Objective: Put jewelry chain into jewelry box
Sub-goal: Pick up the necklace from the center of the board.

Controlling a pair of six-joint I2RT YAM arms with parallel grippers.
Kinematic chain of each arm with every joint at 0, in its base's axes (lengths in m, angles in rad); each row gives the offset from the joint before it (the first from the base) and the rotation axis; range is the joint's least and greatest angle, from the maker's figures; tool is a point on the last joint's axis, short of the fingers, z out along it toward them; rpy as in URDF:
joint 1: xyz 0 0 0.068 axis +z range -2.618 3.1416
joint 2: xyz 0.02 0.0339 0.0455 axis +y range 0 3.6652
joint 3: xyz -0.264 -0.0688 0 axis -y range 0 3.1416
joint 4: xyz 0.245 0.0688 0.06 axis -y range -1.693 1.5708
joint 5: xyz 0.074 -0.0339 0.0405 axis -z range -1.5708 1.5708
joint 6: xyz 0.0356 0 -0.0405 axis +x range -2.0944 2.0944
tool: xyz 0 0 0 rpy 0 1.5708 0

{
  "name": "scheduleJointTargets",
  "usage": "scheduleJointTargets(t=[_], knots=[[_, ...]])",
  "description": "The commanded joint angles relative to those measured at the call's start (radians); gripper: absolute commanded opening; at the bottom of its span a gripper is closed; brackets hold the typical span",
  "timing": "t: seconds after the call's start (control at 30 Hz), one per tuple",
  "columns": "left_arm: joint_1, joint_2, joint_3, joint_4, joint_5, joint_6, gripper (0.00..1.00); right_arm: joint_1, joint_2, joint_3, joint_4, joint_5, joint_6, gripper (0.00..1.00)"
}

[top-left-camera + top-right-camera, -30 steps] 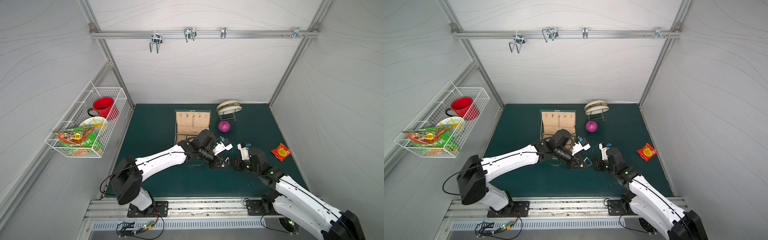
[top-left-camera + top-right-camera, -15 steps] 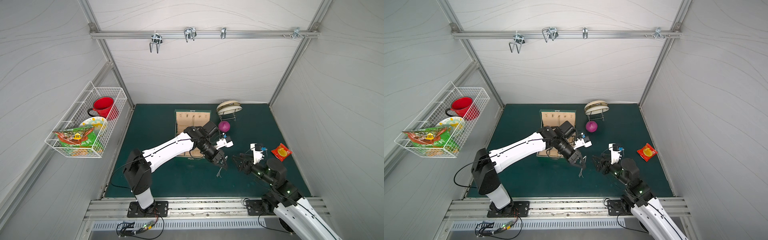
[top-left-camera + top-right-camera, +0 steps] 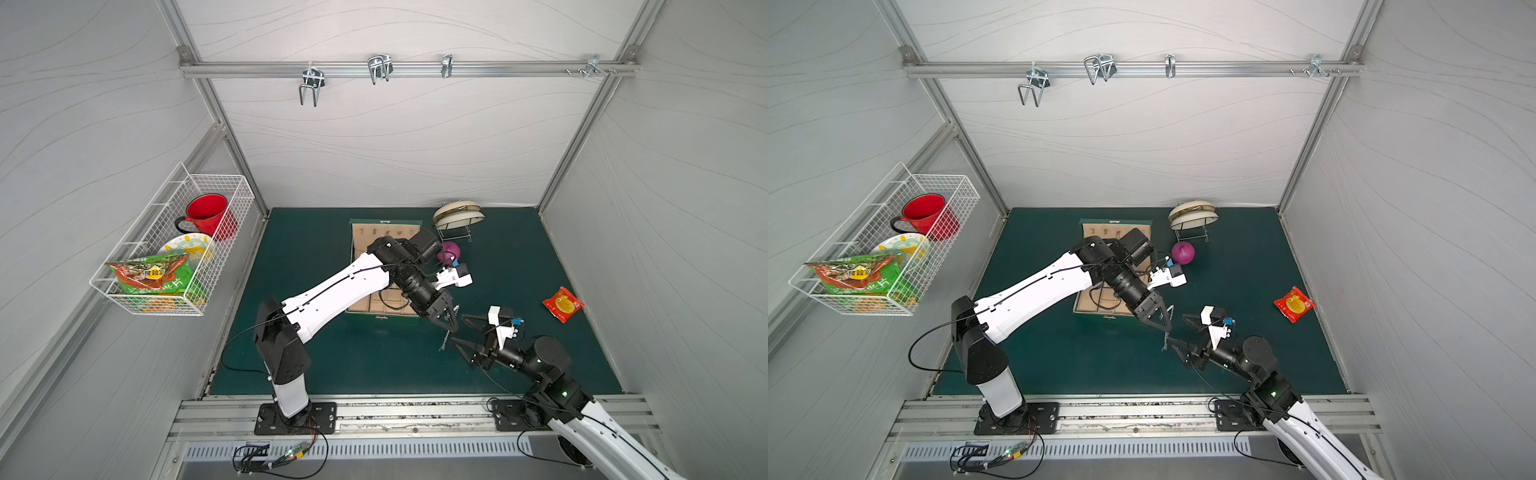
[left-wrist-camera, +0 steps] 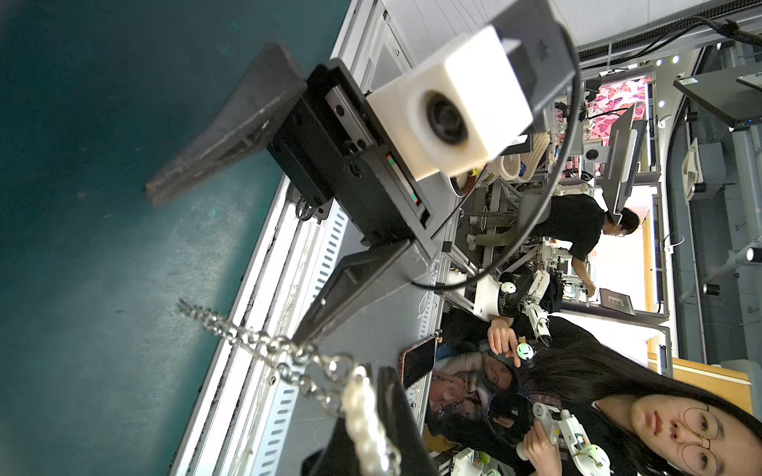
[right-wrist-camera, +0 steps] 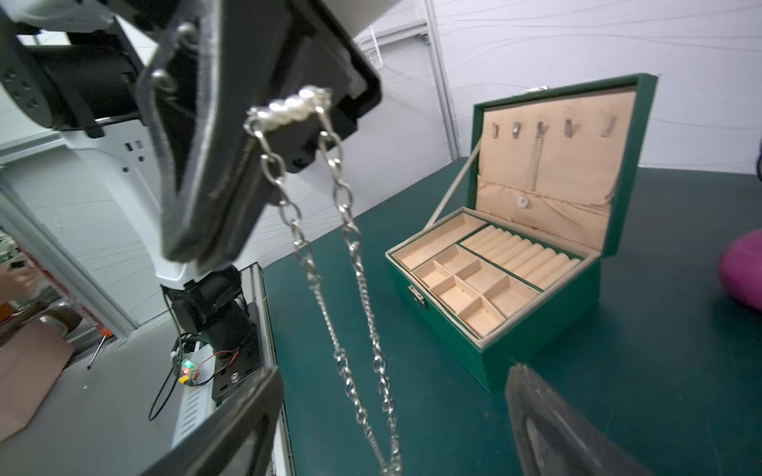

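A: L end effector (image 3: 450, 325)?
B: Clenched on jewelry chain (image 5: 350, 247). Two strands hang down over counter (image 3: 332, 353), approx 5 o'clock of jewelry box (image 5: 536, 329), not touching it. Box lid's up.
A: R end effector (image 3: 466, 333)?
B: Released, jaws wide, tips just beside chain at its 3 o'clock.

The left arm (image 3: 332, 291) stretches far forward with its wrist bent down. The left pincer (image 3: 452, 326) is pinched tight on the chain (image 5: 354, 247), with its tips aimed downward. The right arm (image 3: 544, 357) is folded low, and the right pincer (image 3: 458, 329) points at the left pincer with its jaws spread wide, the left pincer's tips just ahead of that gap.
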Motion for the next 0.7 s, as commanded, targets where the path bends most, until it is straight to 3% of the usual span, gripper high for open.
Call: scheduleJointTargets(t=[0.0, 0.23, 0.53, 0.67], knots=[[-0.015, 0.013, 0.060, -0.024, 0.020, 0.008, 0.00, 0.048, 0.059, 0.018, 0.156, 0.037, -0.060, 0.89], [-0.038, 0.009, 0.077, -0.034, 0.037, 0.003, 0.00, 0.102, 0.163, 0.047, 0.245, 0.101, -0.107, 0.81], [-0.042, -0.022, 0.064, -0.042, 0.021, 0.013, 0.00, 0.103, 0.153, 0.081, 0.193, 0.165, -0.145, 0.36], [-0.042, -0.053, 0.036, -0.015, 0.020, -0.002, 0.00, 0.103, 0.146, 0.097, 0.149, 0.173, -0.159, 0.28]])
